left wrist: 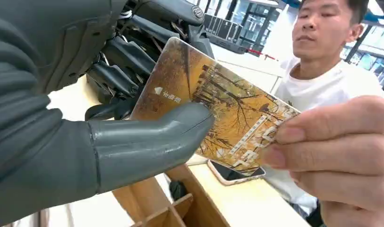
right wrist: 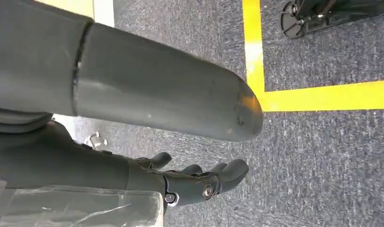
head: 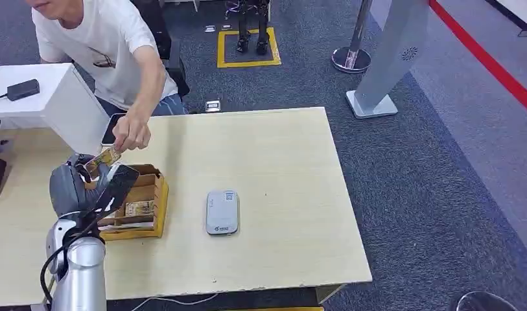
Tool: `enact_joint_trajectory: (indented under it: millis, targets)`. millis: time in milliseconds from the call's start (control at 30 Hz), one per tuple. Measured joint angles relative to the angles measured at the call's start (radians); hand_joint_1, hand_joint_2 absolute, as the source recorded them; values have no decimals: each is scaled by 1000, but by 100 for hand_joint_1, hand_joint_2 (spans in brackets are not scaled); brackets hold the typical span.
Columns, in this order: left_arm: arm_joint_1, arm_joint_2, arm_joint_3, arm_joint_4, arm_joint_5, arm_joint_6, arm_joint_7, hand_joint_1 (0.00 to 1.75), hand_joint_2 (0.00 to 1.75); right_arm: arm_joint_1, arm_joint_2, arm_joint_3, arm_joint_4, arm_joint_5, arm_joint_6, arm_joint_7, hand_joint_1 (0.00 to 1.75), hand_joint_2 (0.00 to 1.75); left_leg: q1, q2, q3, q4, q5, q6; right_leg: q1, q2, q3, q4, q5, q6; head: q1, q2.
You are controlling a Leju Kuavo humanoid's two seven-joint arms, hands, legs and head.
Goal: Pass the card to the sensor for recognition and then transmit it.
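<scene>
Clearly the left hand (left wrist: 86, 127) pinches the card (left wrist: 213, 113) between its thumb and dark fingers (left wrist: 128, 71) at one short end, while a person's hand (left wrist: 336, 156) grips the other end (a handover, I judge). At the left of the head view the card's long axis runs from the left hand up toward the person, above the wooden box (head: 140, 204); the sensor (head: 222, 212) lies on the tabletop (head: 280, 162) right of the box. The right hand (right wrist: 199, 182) hangs over the carpet, fingers loosely apart, holding nothing.

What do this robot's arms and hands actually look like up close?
The left arm is a smooth silver tube with a black cable looping beside it. The left hand has a grey ribbed cover, a thick grey thumb and darker, mechanical-looking fingers. The right hand has the same grey thumb and dark fingers with small round fasteners.
</scene>
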Motion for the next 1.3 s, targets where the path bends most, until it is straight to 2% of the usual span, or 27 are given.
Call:
enact_joint_trajectory:
  millis: [567,600,633,933,967,1300]
  targets:
    - [-16,-21,41,0,-2,0,0,175,175,-1,0,0,0,-3,0,0,0,0,0,0,0,0,-1,1,0,0,-1,0,0,0,0,0]
    - [-15,-22,41,0,-2,0,0,140,175,-1,0,0,0,-3,0,0,0,0,0,0,0,0,-1,1,0,0,-1,0,0,0,0,0]
    - [-15,-23,41,0,-2,0,0,0,175,-1,0,0,0,-3,0,0,0,0,0,0,0,0,-1,1,0,0,-1,0,0,0,0,0]
    - [5,-33,40,-23,9,-1,3,0,175,-2,0,0,0,-3,19,-18,0,0,0,0,-1,0,-1,1,0,-1,-1,0,0,0,0,0]
    - [5,-33,40,-24,10,-1,3,0,0,-1,0,0,0,-3,19,-18,0,0,0,0,-1,0,-1,1,0,-1,-1,0,0,0,0,0]
    - [10,-37,37,-31,19,-15,3,0,0,-2,0,0,0,-3,19,-18,0,0,0,-1,-1,0,-1,1,0,-1,-1,0,0,0,1,0]
